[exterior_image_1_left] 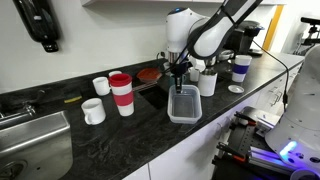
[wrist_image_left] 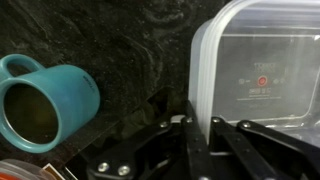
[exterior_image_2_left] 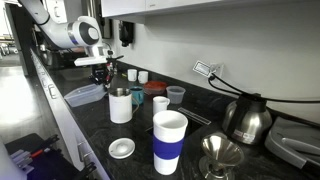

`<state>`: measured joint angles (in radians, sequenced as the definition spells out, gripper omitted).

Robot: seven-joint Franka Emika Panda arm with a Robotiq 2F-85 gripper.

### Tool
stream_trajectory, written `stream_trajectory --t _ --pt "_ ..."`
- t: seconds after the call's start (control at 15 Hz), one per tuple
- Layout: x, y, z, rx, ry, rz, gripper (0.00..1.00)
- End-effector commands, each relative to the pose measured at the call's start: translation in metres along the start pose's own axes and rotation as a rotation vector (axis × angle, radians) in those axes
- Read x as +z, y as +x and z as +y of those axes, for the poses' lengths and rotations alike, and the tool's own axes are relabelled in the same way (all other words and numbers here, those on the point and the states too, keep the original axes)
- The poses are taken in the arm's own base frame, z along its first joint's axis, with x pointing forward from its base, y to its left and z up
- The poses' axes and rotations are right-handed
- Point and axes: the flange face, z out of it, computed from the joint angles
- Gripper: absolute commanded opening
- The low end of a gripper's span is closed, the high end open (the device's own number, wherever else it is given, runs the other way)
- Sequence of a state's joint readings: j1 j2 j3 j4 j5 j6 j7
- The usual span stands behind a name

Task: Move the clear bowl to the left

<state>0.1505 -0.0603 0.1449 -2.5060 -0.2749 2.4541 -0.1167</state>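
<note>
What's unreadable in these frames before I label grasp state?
- Gripper closure: wrist view, dark fingers merge with dark counter at the clear bowl rim.
- Bowl's far side: cut off by the wrist view's right edge.
- Rim contact: too small in both exterior views.
- Teal cup contents: too dim, wrist view.

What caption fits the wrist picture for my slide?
Gripper at the clear bowl's rim, with a teal mug nearby on the dark counter.
</note>
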Motion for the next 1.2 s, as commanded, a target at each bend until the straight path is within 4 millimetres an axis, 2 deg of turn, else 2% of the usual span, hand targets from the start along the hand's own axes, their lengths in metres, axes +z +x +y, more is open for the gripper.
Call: stream_trajectory --t 0.0,0.27,0.8,1.0,1.13 --pt "-0.004 0.013 -0.020 0.023 0.070 -0.010 0.01" --pt "-0.006 0.040 -0.044 0.076 0.174 -0.003 0.01" --pt "-0.011 0.129 -0.058 0.257 0.302 0.092 0.01" --pt "-0.008 0.157 -0.074 0.280 0.333 0.099 0.01" --pt "-0.002 0.169 -0.086 0.284 0.343 0.093 0.01"
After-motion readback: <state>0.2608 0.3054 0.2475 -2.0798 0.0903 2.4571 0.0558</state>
